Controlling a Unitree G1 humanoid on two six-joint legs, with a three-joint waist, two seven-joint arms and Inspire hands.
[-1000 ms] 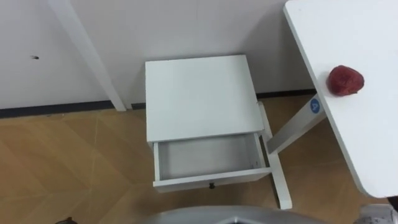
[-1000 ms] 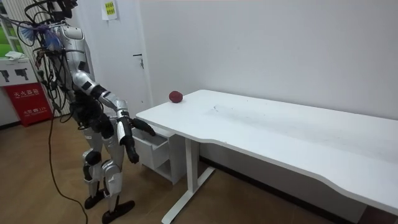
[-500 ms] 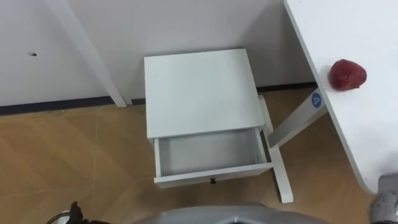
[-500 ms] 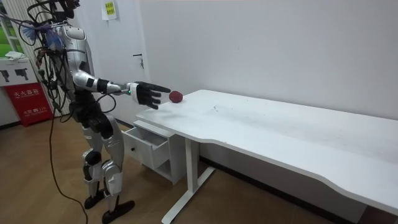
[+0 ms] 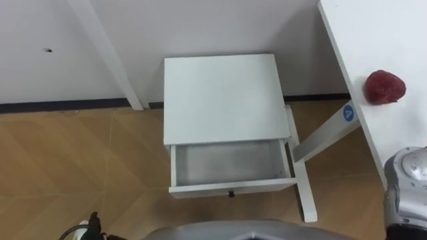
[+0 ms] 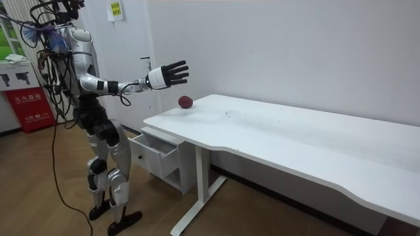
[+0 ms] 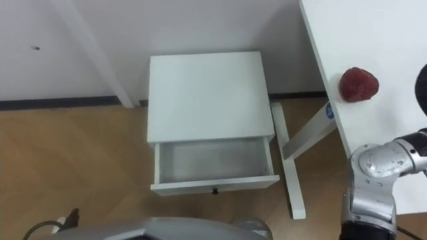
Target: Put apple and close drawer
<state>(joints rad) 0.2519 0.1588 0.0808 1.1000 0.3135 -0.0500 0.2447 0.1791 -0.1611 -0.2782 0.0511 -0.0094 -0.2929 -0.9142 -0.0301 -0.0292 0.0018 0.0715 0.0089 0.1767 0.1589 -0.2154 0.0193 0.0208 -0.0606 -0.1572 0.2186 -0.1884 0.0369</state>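
my right hand (image 6: 167, 73) hangs open, just short of the apple (image 5: 385, 87) near the tabletop (image 5: 387, 33) edge; a sloppy reach could knock it to the floor (image 5: 67, 153), past the open drawer (image 5: 230, 163).

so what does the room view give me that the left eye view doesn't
The room view has the robot standing by the cabinet at the end of the desk. Its right hand is held up, fingers spread, above and short of the apple, and much of the desk's length is in sight. The left eye view looks straight down into the open drawer, with its small dark knob and the wood floor. Both have the apple on the desk near its end, the cabinet and the pulled-out drawer.
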